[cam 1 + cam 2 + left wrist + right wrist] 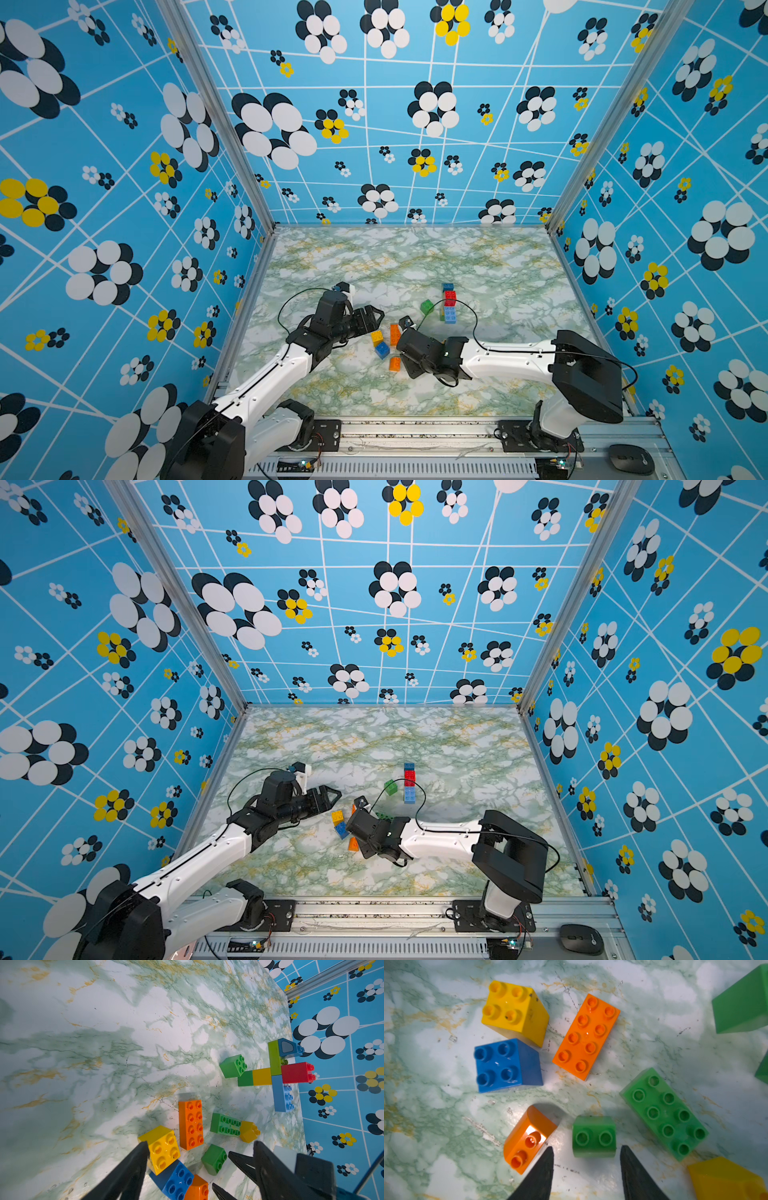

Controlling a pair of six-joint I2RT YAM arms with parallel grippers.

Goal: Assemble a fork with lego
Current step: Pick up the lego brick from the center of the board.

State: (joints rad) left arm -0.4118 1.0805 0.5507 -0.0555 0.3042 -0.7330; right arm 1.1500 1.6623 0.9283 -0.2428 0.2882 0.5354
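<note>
The part-built lego fork (262, 1076) lies flat at mid-table: a green and yellow stem, a lime crossbar, and dark blue, red and light blue prongs (449, 306). Nearer the front lie loose bricks: a yellow square (512, 1007), a blue square (500, 1064), an orange oblong (586, 1034), a green oblong (664, 1111), a rounded orange one (527, 1140) and a small rounded green one (593, 1136). My right gripper (586, 1153) is open, its tips just short of the small green brick, one on each side. My left gripper (200, 1147) hangs open over the cluster, holding nothing.
A loose green square brick (427, 306) sits beside the fork's stem. A yellow brick (249, 1131) abuts the green oblong. The right gripper's fingers (239, 1159) reach in close to my left gripper. Patterned walls enclose the marble table (415, 257).
</note>
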